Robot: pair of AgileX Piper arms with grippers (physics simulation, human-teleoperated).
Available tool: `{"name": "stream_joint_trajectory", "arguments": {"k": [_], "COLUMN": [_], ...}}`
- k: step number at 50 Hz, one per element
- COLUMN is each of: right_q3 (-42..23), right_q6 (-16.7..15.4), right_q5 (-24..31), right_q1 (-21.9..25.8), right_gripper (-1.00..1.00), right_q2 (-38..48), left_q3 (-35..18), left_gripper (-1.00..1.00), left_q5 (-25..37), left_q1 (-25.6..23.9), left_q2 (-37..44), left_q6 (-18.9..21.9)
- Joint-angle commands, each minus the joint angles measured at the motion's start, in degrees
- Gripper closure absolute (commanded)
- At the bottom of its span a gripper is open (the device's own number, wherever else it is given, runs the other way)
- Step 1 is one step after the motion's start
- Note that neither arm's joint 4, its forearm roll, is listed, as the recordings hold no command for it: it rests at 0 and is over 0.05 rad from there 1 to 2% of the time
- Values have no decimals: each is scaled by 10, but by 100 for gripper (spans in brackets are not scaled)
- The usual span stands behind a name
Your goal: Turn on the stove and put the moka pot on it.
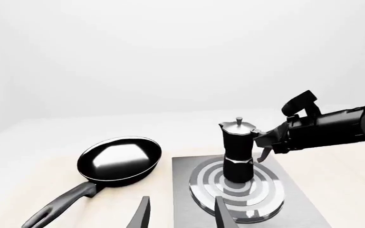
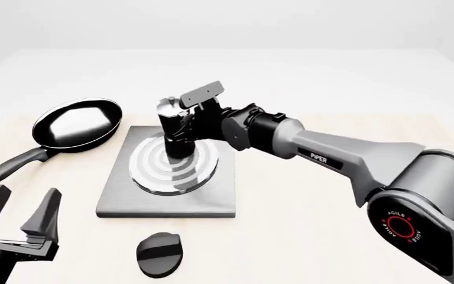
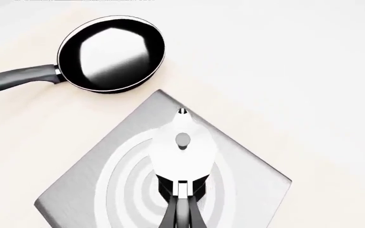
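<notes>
Front view shows the right gripper (image 2: 181, 127) reached out over the flat square grey stove slab (image 2: 168, 173) with its concentric burner rings, its jaws closed on the side handle of the small black-bodied moka pot (image 2: 172, 127) with the shiny silver top. That pot stands upright on the rings, directly ahead of those jaws. Beyond the pot, further from the right jaws, the black round frying pan (image 2: 77, 123) lies on the pale table (image 2: 314, 207) beside the slab. The left gripper (image 2: 22, 222) sits well back from everything, jaws spread wide with nothing between them. The separate black oval knob (image 2: 159, 254) lies on the table near the left jaws, apart from the slab's near edge.
</notes>
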Motion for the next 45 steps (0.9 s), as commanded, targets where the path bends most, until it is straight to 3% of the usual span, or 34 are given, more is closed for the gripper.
{"name": "stream_joint_trajectory", "arguments": {"k": [1,20,21,26,34,45], "right_q3": [10,27,21,34,55,146], "right_q6": [9,12,7,10,-13,-24], "right_q5": [-15,-23,-18,-12,15,41], "right_q1": [10,17,13,20,16,24], "right_gripper": [100,100,-100,-100,-100,-100], "right_q2": [5,25,29,5,-51,-172], "left_q3": [0,0,0,0,0,0], "left_gripper": [-100,-100,-100,-100,-100,-100], "left_q5": [-1,-5,-5,-1,11,41], "left_q1": [0,-1,0,0,0,-1], "left_q2": [2,5,5,0,-15,-51], "left_q6": [-1,-1,-2,-2,-3,-2]}}
